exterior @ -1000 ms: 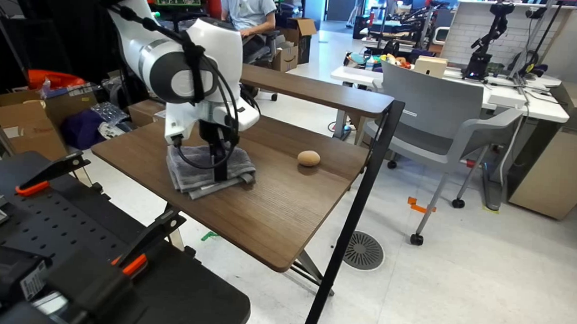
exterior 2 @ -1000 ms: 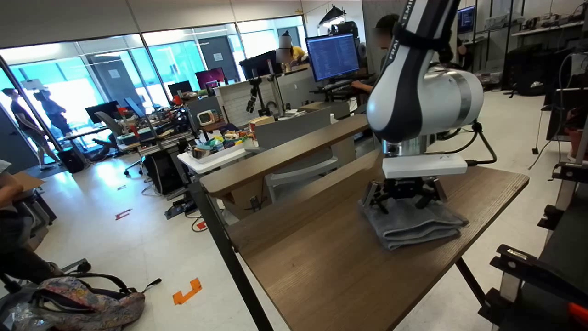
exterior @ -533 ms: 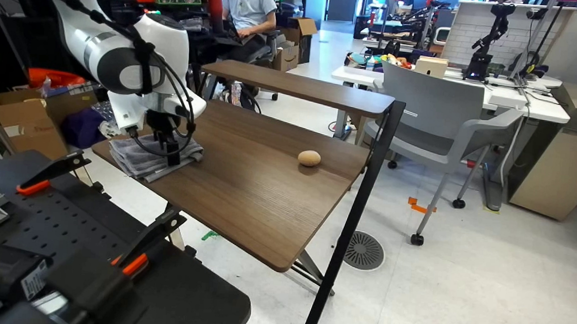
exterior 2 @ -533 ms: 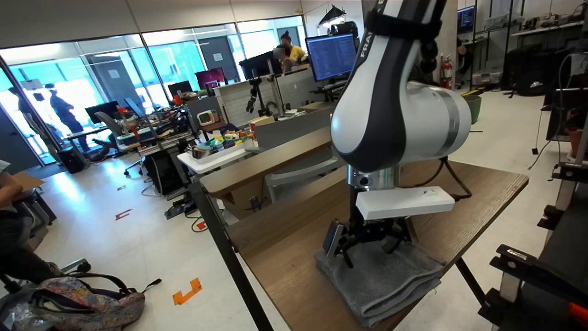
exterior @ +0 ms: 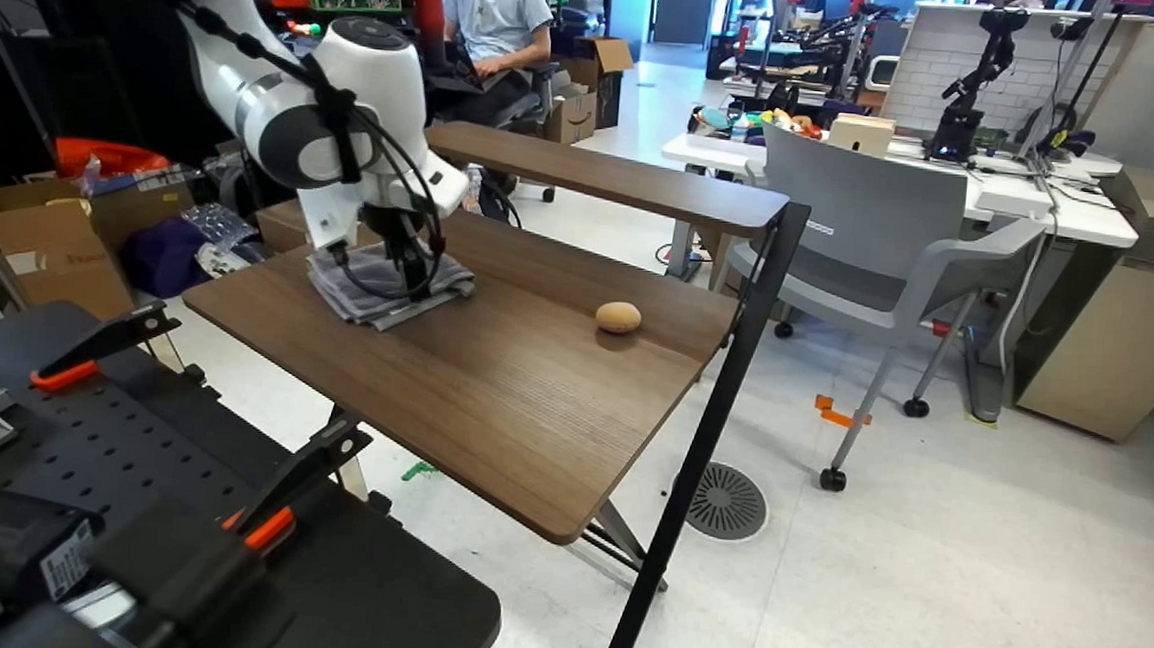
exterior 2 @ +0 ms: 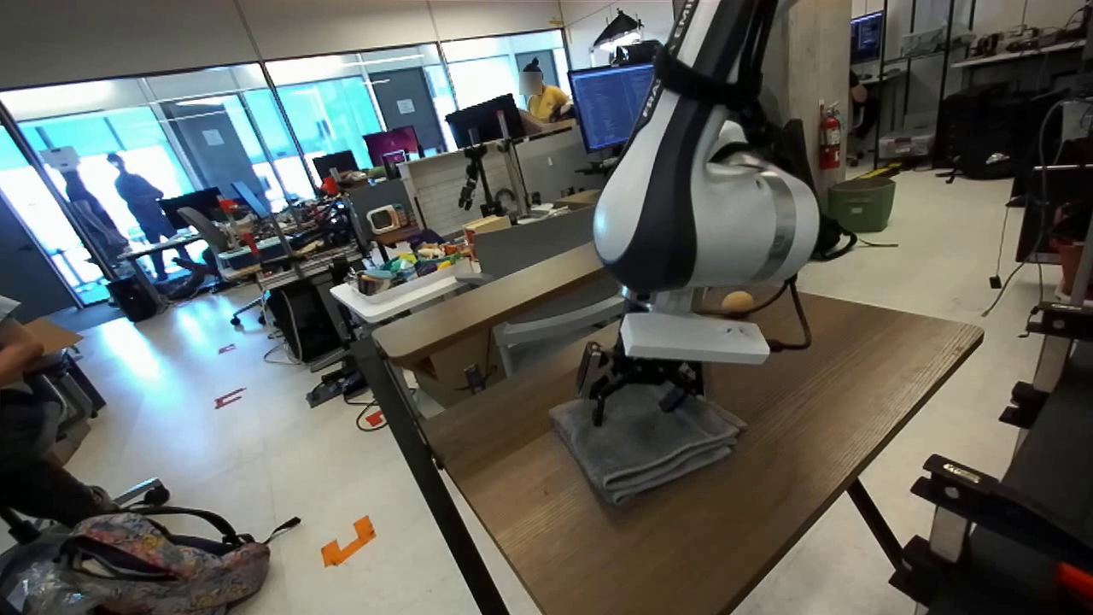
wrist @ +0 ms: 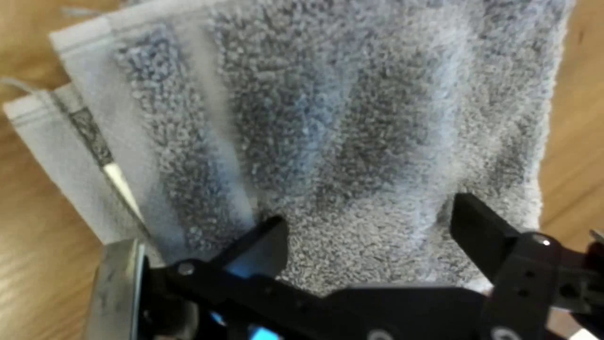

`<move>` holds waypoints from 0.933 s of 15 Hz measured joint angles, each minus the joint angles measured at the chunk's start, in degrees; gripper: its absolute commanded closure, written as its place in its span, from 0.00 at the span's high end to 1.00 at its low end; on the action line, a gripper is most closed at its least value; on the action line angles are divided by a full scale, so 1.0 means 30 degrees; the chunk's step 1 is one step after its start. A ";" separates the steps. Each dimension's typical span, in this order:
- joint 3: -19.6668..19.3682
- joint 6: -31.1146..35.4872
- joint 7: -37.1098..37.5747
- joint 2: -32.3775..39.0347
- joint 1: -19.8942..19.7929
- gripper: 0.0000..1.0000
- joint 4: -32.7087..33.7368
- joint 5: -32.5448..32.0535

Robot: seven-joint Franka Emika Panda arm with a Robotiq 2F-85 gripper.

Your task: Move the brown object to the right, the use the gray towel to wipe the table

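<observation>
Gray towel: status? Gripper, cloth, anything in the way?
Gripper open, apparently pressed against gray towel. Towel folded in layers, lying on table. Brown object apart from towel, same table; could obstruct a wider wipe.

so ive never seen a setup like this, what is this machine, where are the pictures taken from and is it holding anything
The white machine is a robot arm, ending in a black gripper, a sort of two-fingered claw. Two viewpoints come from cameras standing outside the robot; the close-up comes from one on its wrist. On the brown table lie a folded gray towel and, apart from it, a small rounded brown object. The fingers are spread apart with their tips down on the towel, so it seems pressed against the table rather than pinched.
</observation>
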 measured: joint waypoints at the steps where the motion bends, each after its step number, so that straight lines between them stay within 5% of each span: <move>1: -0.0013 0.0087 0.0001 0.0266 -0.0576 1.00 0.0670 0.0107; 7: 0.0009 0.0571 0.0151 0.1787 -0.3022 1.00 0.4176 0.0853; 14: 0.1292 0.3522 0.0198 0.3621 -0.1915 1.00 0.6116 0.1030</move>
